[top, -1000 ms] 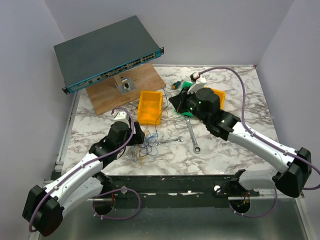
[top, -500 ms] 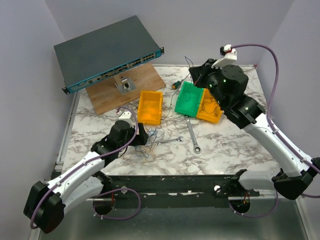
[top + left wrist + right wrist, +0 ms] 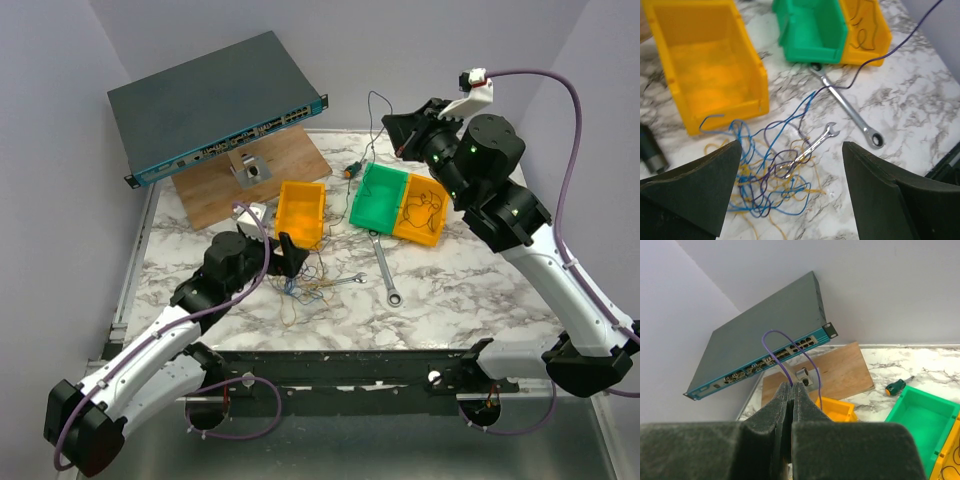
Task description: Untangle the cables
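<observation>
Coiled cables (image 3: 424, 205) are lying in the right-side yellow bin (image 3: 421, 238), the right hand (image 3: 791, 386) pinching a purple cable (image 3: 771, 331), the left hand (image 3: 790, 150) gaping wide.

Blue, yellow and purple cables (image 3: 771, 182) on the white, grey-veined marble table (image 3: 910, 100); yellow bin (image 3: 705, 60), green bin (image 3: 812, 25), silver wrench (image 3: 812, 150).

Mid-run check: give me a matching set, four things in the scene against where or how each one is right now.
1. left gripper
2. right gripper
3. small wrench
4. green bin

a. lying in the cables
b. jaws shut on a purple wire, up high
c. empty, beside a yellow bin holding wires
d. jaws open above the cables

Pairs: 1-d, 2-b, 3-a, 4-c
</observation>
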Action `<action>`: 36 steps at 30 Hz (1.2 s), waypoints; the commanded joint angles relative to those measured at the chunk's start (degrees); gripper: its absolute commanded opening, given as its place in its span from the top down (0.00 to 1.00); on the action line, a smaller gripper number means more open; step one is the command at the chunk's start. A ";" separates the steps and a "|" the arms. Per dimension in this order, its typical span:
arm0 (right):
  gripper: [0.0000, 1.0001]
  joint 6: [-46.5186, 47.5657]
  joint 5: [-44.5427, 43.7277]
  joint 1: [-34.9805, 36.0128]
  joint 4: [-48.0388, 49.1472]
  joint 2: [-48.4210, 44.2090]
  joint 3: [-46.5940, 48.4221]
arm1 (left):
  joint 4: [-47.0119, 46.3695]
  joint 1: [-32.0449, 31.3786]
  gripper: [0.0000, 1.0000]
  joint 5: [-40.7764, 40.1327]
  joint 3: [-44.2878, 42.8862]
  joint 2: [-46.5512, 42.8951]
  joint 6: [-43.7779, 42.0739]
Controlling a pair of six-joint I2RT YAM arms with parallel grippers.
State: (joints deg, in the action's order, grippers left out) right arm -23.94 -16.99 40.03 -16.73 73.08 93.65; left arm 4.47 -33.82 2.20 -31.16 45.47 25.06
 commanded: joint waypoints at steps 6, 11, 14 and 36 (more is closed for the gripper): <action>0.99 -1.07 4.42 -0.07 -1.90 0.79 1.25 | -12.27 -1.50 0.18 12.65 -9.81 12.63 -5.28; 0.99 -1.26 4.48 -0.05 -1.95 0.20 1.12 | -12.47 -1.76 0.26 13.43 -14.25 19.10 -4.77; 0.99 -1.22 3.51 -0.08 -2.07 -0.19 0.89 | -12.61 -1.81 0.27 15.37 -16.13 22.35 -4.26; 0.99 2.87 1.27 -0.05 8.36 -10.26 -29.77 | 12.07 -1.69 1.00 20.38 -38.89 6.56 -1.85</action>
State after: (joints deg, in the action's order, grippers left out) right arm -21.93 -16.08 40.03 -12.91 64.47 68.77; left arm 10.35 -35.38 22.31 -68.99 56.62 21.21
